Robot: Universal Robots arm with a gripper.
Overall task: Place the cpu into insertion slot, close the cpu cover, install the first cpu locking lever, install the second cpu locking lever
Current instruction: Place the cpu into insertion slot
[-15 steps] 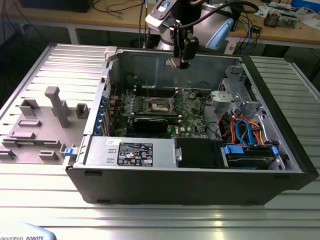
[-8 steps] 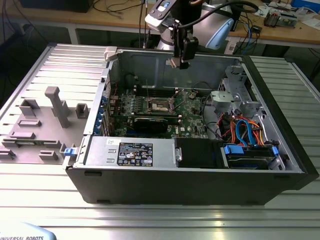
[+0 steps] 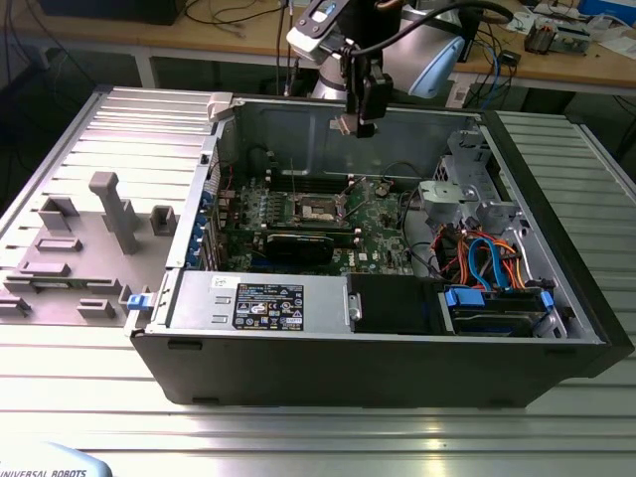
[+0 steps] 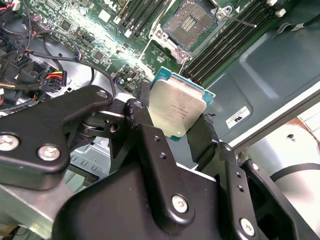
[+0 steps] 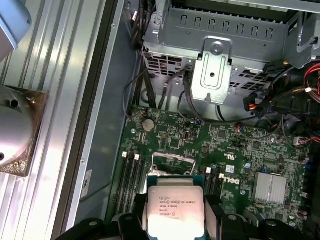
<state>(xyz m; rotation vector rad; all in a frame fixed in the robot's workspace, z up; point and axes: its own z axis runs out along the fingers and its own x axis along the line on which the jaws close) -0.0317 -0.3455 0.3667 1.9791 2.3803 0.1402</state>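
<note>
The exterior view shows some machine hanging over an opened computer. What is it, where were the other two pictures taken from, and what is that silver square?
It is a robot arm with black jaws at its tip, poised above a computer case that lies open on a ribbed metal table. The exterior view comes from a camera standing off the arm. Both wrist views come from cameras riding on the arm, looking past the jaws. The silver square is the cpu, the computer's processor chip, clamped between the jaws. Below it, on the green circuit board, the insertion slot lies uncovered with nothing in it.
</note>
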